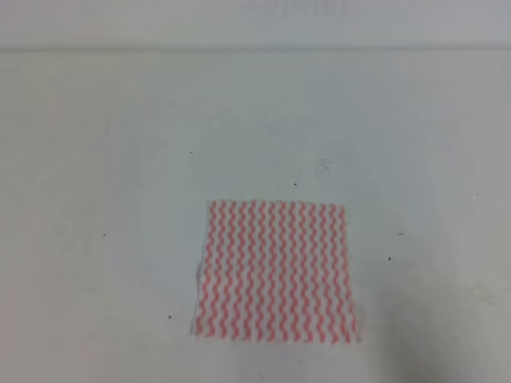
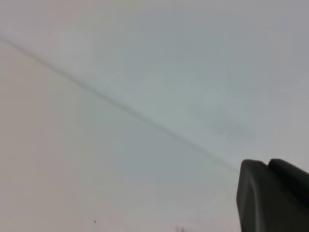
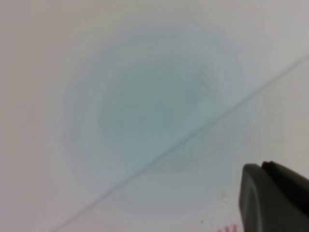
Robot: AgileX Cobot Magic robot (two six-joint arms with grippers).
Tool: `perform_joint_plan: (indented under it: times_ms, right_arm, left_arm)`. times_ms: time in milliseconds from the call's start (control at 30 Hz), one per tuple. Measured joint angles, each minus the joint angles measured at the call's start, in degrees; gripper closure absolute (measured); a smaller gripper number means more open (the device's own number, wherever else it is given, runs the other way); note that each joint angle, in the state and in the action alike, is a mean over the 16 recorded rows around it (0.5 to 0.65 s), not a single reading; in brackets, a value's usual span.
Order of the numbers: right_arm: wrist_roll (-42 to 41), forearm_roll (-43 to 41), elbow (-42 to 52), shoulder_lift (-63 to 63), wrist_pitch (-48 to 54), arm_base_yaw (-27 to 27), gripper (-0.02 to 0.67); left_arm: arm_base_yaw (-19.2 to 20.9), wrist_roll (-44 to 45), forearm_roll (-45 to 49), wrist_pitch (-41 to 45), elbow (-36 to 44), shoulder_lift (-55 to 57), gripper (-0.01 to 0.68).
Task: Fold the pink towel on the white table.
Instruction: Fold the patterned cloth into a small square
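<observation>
The thin rectangular cloth with pink-red and white wavy stripes, the pink towel, lay flat on the large plain white table in the exterior high view. It sat at about six o'clock from the middle of that view, a little right of centre, with its stripes running from the far edge to the near edge. Its four edges looked roughly straight; at the nine o'clock edge a pale sliver of cloth stood out slightly beyond the striped part. Small dark specks were scattered over the table around it, none touching it as far as could be seen. Neither arm showed in this view.

In the left wrist view, a dark, blocky part of the left gripper filled the corner at about five o'clock, over bare white table crossed by a faint grey line running from ten o'clock down to four o'clock. Two dark fingertips showed, side by side and touching, so the jaws were closed.

In the right wrist view, a like dark piece of the right gripper sat at five o'clock. A small trace of the pink pattern showed at the bottom edge, just beside it at its seven o'clock. Again the jaws were closed.
</observation>
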Motion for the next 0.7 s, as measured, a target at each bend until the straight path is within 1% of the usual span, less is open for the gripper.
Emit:
perform_joint_plan:
  times_ms: [200, 467, 567, 700]
  right_arm:
    - [0.0, -4.77, -7.49, 7.79, 8.62, 0.0, 0.667]
    - [0.05, -11.81, -18.5, 22.82, 23.75, 0.0, 0.667]
    - [-0.11, -13.18, -21.89, 28.49, 28.41, 0.03, 0.667]
    - [-1.14, -12.72, -25.46, 35.79, 32.58, 0.96, 0.667]
  left_arm:
    - [0.0, 2.34, 1.48, 8.61, -8.59, 13.17, 0.675]
    - [-0.39, 8.49, 3.66, 21.58, -18.68, 32.48, 0.675]
    - [-1.5, 10.99, 3.95, 23.51, -20.88, 37.63, 0.675]
    - [-4.65, 13.86, 3.69, 22.62, -22.58, 42.19, 0.675]
